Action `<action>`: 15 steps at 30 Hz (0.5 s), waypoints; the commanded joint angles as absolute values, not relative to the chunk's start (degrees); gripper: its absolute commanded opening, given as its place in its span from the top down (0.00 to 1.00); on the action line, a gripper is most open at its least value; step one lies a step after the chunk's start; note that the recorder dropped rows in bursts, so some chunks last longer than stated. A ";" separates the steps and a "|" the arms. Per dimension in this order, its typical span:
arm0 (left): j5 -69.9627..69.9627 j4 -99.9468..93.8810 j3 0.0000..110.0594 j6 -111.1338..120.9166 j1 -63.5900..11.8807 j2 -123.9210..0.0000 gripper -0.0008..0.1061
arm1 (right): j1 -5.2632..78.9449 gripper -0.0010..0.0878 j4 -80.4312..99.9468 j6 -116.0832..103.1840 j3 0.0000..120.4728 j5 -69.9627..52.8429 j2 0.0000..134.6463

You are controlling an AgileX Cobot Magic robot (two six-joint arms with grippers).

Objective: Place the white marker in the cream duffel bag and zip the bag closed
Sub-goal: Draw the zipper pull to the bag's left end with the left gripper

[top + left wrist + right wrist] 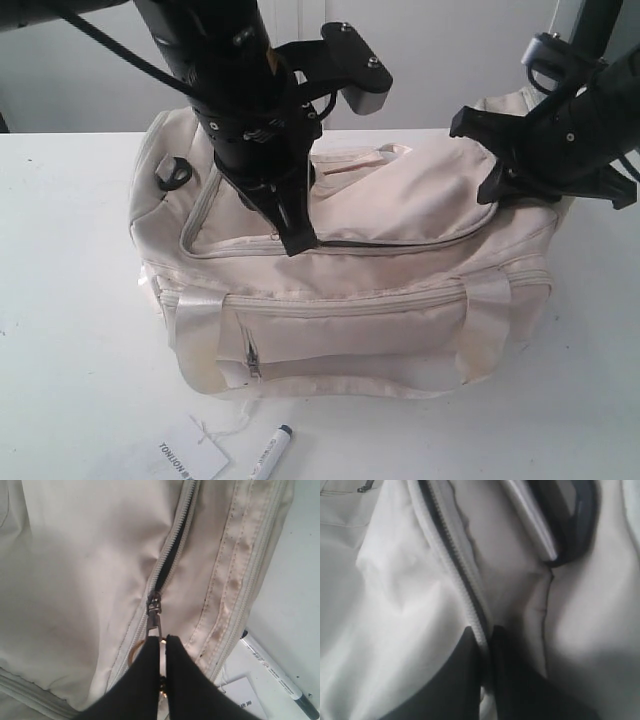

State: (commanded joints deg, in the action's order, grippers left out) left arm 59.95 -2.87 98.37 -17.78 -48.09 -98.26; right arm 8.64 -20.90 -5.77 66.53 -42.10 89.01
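While the slim white marker with a dark grey cap (270,452) lies on the white table (70,350) just in front of the large soft cream fabric duffel bag (350,300), right beside the flat white paper tag with black lettering (190,462), nothing's in the bag yet. Left gripper (297,238): down on the curved top zipper (172,550), jaws pressed together on the dark metal zipper pull (154,617), gold keyring (134,654) sitting right at the fingertips. Zip past the slider shows only a narrow dark slit, so my read is we're mid-opening, not closing. Right gripper (485,632): at the bag's right end, jaws nearly touching with the zipper tape (455,565) pinched between them, acting as anchor. Risks: 1) both tools are occupied and the marker's outside, so any pull in the closing direction now seals an empty bag. 2) pull tab looks thin and slick, and the ring crowds the pads; an off-axis tug could pop it out of the pinch. 3) fabric is soft; if the right-hand pinch slips, the tape goes slack, bunches ahead of the slider and jams it, or the whole bag drags over the table onto marker and tag. 4) slit too narrow at drop time means the marker hangs on the teeth or rolls off the top.
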 joint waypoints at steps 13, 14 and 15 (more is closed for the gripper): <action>67.11 -10.37 98.37 -17.99 -48.09 -98.26 0.99 | 8.54 0.99 -17.32 -2.82 66.64 -39.03 86.87; 67.52 -11.16 98.37 -17.99 -48.09 -98.26 0.99 | 8.54 0.99 -17.04 -2.82 66.64 -39.03 86.87; 68.23 -11.73 98.37 -17.99 -48.09 -98.26 0.99 | 8.54 0.99 -16.76 -2.82 66.64 -38.94 86.87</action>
